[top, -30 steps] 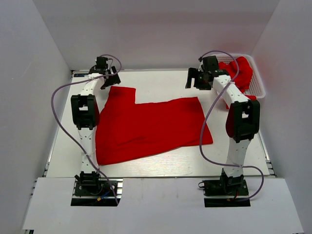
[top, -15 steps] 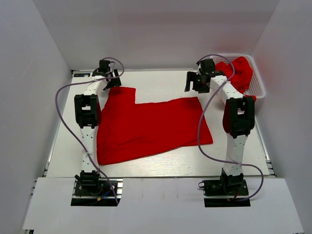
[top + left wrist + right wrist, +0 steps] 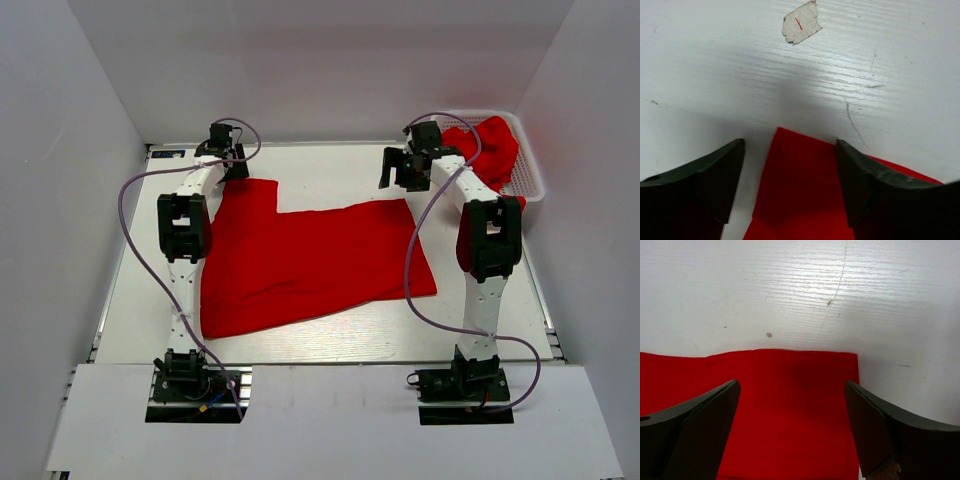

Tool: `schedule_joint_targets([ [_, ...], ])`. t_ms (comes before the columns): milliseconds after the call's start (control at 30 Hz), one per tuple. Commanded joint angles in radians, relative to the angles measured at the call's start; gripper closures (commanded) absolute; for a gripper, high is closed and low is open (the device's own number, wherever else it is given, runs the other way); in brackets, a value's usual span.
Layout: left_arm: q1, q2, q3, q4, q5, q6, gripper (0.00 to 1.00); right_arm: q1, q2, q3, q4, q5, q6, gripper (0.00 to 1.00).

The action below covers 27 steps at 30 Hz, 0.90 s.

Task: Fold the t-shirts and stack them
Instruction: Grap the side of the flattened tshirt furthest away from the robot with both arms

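A red t-shirt (image 3: 310, 260) is laid flat at table (image 3: 330, 180) centre, its eleven and one o'clock corners straddled by the open, empty left gripper (image 3: 790, 145) and right gripper (image 3: 790, 385), while other t-shirts (image 3: 490, 140) are heaped in a two o'clock basket (image 3: 532, 180), nothing judged stacked.

Left arm (image 3: 185, 225) and right arm (image 3: 490, 235) far forward — left fingers (image 3: 715, 175), right fingers (image 3: 700, 425) wide apart, tips down

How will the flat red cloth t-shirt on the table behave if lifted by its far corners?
Probably floppy: the red cloth t-shirt lies flat with soft creases, so it should sag between pinched corners. Likely light for its spread, being thin cloth. Pushed on the smooth white table, it would probably bunch rather than slide whole.
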<state>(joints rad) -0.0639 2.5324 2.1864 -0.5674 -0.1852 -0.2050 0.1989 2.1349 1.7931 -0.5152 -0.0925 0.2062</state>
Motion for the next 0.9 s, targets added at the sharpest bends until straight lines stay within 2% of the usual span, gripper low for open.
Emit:
schedule_joint_targets([
  [0, -0.011, 0.039, -0.037, -0.077, 0.009, 0.003, 0.22, -0.009, 0.006, 0.025, 0.041, -0.001, 0.006, 0.10],
  [67, -0.011, 0.039, -0.056, -0.077, 0.049, 0.003, 0.28, -0.007, 0.005, 0.019, 0.044, 0.000, 0.010, 0.10],
  [200, -0.011, 0.057, -0.056, -0.068, 0.066, -0.020, 0.51, -0.009, 0.003, 0.015, 0.044, 0.005, 0.007, 0.10],
  [233, -0.011, 0.057, -0.056, -0.068, 0.066, -0.020, 0.63, -0.010, 0.003, 0.012, 0.047, 0.011, 0.007, 0.10],
  [300, -0.011, 0.057, -0.056, -0.068, 0.066, -0.030, 0.75, -0.009, 0.000, 0.012, 0.043, 0.022, 0.007, 0.10],
  [333, -0.011, 0.057, -0.056, -0.068, 0.075, -0.030, 0.92, -0.009, 0.002, 0.009, 0.044, 0.025, 0.006, 0.10],
  [367, -0.011, 0.046, -0.056, -0.057, 0.075, -0.030, 1.00, -0.010, 0.003, 0.011, 0.049, 0.025, 0.007, 0.10],
  [867, -0.011, -0.054, -0.105, 0.015, 0.093, -0.039, 1.00, -0.004, 0.117, 0.088, 0.000, 0.137, 0.074, 0.10],
])
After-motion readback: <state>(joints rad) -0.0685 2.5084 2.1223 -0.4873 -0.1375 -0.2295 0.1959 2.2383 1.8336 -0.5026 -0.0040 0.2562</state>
